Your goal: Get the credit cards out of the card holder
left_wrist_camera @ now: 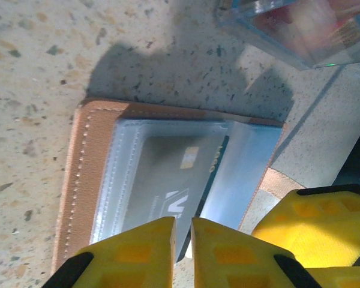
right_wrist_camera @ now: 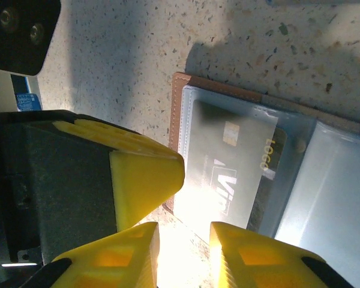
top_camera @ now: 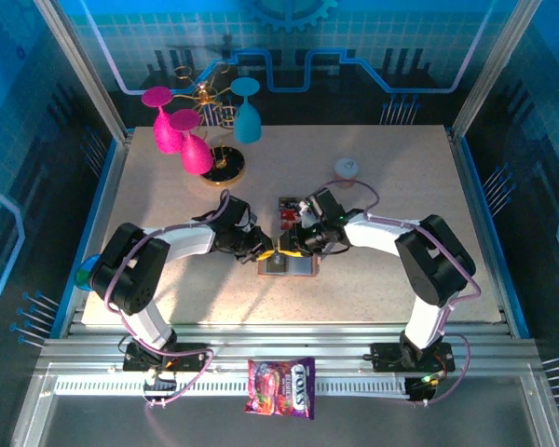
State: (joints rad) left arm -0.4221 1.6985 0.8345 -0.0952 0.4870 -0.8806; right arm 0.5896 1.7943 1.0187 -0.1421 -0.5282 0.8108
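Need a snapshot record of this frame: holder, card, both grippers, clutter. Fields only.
card holder: open flat on the table, clear pockets facing up
credit card: dark, inside a clear pocket, lying tilted
left gripper: fingers nearly together at the card's near edge; grip unclear
right gripper: fingers apart at the holder's edge; unclear whether it holds the holder
candy packet: on the rail between the arm bases, off the table
goblets: pink and blue, at the far left, away from the holder
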